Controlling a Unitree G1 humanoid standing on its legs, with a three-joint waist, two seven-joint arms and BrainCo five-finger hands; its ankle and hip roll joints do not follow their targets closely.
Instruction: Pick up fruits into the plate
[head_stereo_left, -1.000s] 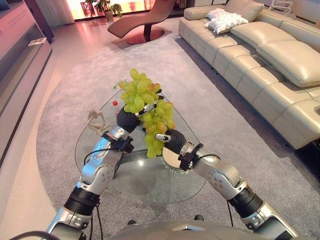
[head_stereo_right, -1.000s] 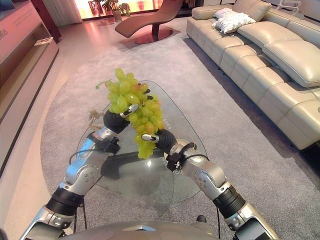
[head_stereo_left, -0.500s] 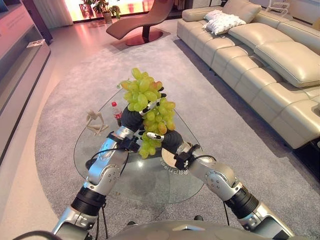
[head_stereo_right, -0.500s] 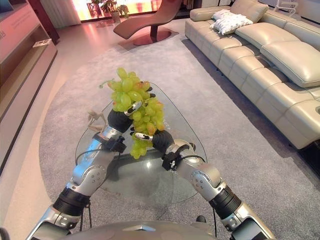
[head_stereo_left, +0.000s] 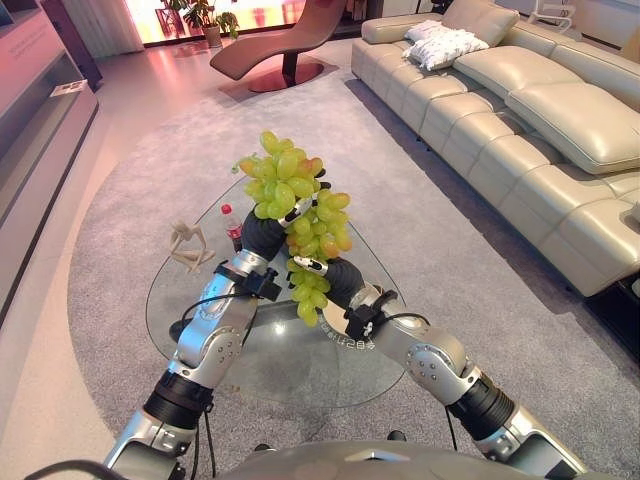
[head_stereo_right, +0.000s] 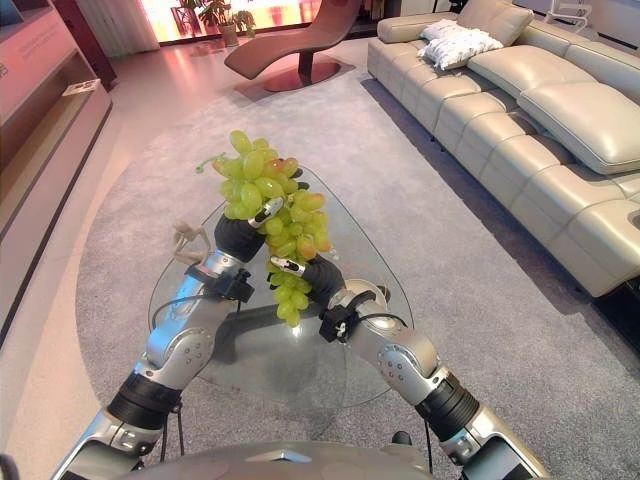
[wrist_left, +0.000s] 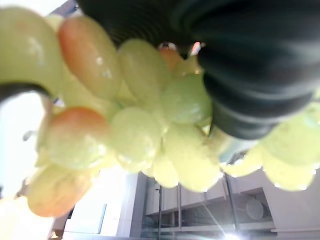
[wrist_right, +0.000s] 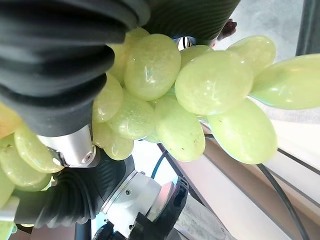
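Both hands hold one big bunch of green grapes (head_stereo_left: 295, 200) in the air above the worktop (head_stereo_left: 270, 350). The left hand (head_stereo_left: 266, 232) grips the bunch from below and behind, its fingers (head_stereo_left: 297, 212) curled into the middle of the cluster, with the top of the bunch standing above it. The right hand (head_stereo_left: 334, 278) is clenched on the lower part, a finger (head_stereo_left: 310, 265) hooked over the grapes, and the tail of the bunch hangs down just beside it. Some grapes show an orange blush.

Below the right wrist, near the worktop's right edge, lies the plate (head_stereo_left: 345, 322), pale and partly hidden by the arm. Toward the far left edge stands a small bottle (head_stereo_left: 232, 226) with a red cap, and beside it, at the left edge, a pale figurine (head_stereo_left: 187, 246). The worktop is clear glass with rounded corners and stands on a grey rug (head_stereo_left: 130, 180).
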